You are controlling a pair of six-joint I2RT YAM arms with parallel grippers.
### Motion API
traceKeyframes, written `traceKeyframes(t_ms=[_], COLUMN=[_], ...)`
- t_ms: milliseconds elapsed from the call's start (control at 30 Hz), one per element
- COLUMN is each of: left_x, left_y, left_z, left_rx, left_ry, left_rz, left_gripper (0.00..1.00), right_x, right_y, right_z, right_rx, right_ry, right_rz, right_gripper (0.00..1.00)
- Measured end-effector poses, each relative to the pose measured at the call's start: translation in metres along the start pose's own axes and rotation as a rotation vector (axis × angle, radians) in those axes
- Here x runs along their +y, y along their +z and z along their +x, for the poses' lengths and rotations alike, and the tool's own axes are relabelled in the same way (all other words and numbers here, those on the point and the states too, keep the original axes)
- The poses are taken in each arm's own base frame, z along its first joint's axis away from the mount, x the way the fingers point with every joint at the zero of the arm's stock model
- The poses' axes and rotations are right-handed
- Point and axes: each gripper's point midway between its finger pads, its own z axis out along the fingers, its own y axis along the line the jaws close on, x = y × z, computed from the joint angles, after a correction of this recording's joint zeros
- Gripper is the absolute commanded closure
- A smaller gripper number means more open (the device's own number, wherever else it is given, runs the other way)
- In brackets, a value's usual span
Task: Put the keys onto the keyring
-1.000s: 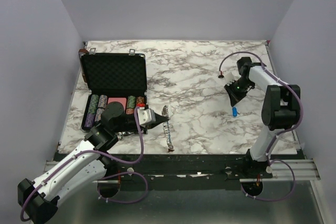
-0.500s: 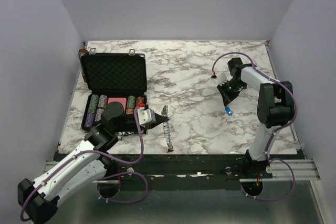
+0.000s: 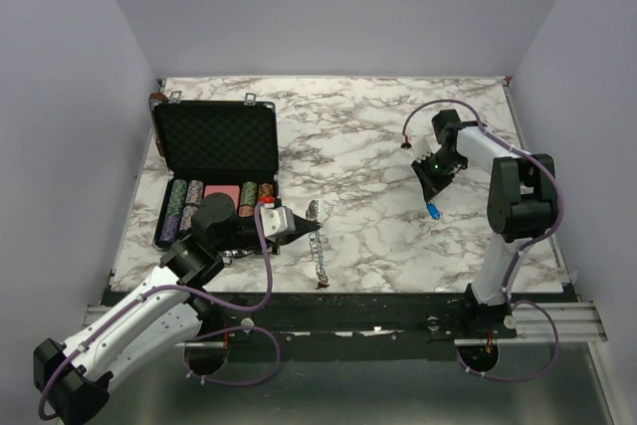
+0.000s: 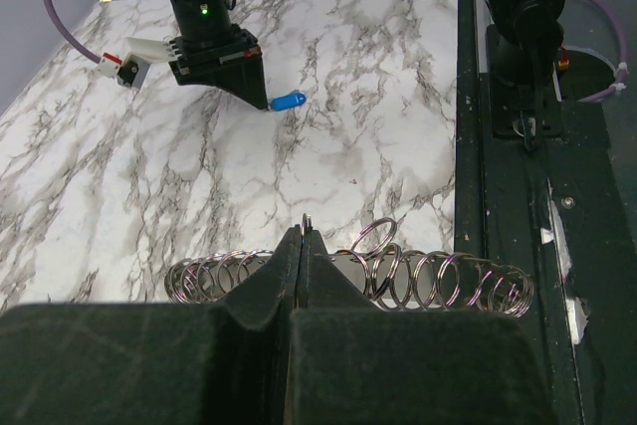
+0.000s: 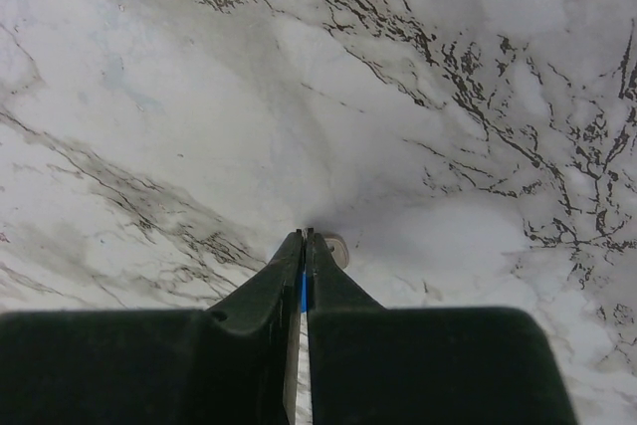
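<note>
Blue plastic is the easy thing to spot here. The blue key [image 4: 290,102] is pinched in the tip of the right claw [image 3: 432,204], with its head poking out past the fingers. It's well off to the right of the black case [image 3: 214,141], roughly level with the case's front half. In the right wrist view the two fingers are squeezed together with only a sliver of blue showing in the slit between them. A small bit of silver metal peeks out beside the tips, right down by the marble surface [image 3: 368,146]. Can't tell if it actually touches the marble.

The keyring [image 4: 418,281] is a springy coil of silver wire. It is held up in the air just off the case's front right corner and runs toward the near edge, well apart from the key. The left claw [image 4: 304,234] is closed up narrow across the middle of it. One loop stands up right at the fingertips, so it looks clamped on that one, and the other loops trail out to either side.

The case itself is open, with dark foam showing in the lid and rows of striped poker chips [image 3: 189,201] in the front half.
</note>
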Motion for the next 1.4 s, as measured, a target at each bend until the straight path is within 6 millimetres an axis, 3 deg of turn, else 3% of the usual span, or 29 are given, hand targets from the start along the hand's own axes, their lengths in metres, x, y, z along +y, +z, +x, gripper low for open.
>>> traceKeyframes(t_ms=[300, 1400], left_x=[0.0, 0.0001], left_y=[0.0, 0.0], left_z=[0.0001, 0.0002], left_rx=[0.0, 0.001], left_ry=[0.0, 0.003], left_rz=[0.0, 0.0], left_gripper=[1.0, 1.0], right_x=[-0.0004, -0.0007], right_y=[0.0002, -0.0011], right_z=[0.0008, 0.0062], right_rx=[0.004, 0.029], right_ry=[0.007, 0.026], right_rz=[0.003, 0.014], right_gripper=[0.82, 0.84])
